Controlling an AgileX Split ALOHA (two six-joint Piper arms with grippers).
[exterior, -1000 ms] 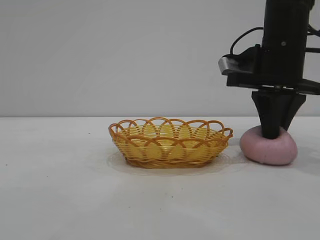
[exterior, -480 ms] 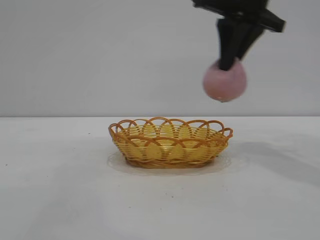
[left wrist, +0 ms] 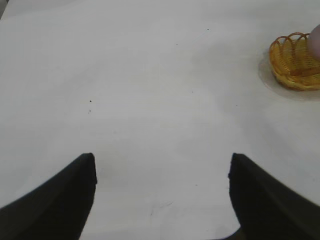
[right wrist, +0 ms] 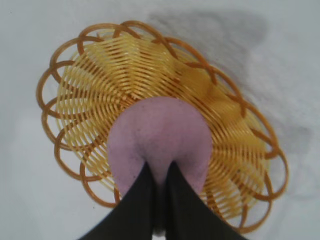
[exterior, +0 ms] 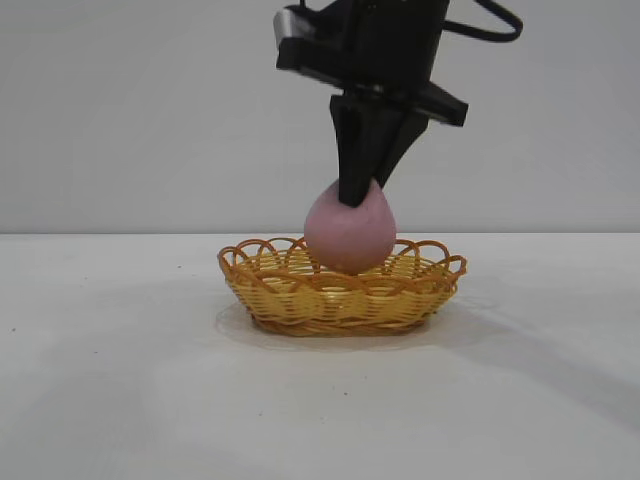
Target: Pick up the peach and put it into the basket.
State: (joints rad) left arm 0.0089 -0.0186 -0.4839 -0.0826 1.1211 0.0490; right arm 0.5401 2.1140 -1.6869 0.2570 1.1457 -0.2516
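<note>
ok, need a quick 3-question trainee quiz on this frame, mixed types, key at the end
1. True or false: the peach already lies loose on the floor of the basket.
2. Which hand grips the peach? A) left hand B) right hand C) neither
3. Fill in: the left hand hangs open over bare ____, away from the basket.

Key:
1. False. The right hand's fingers pinch its top and it hangs over the basket's middle, its underside at about rim level.
2. B
3. table
</note>
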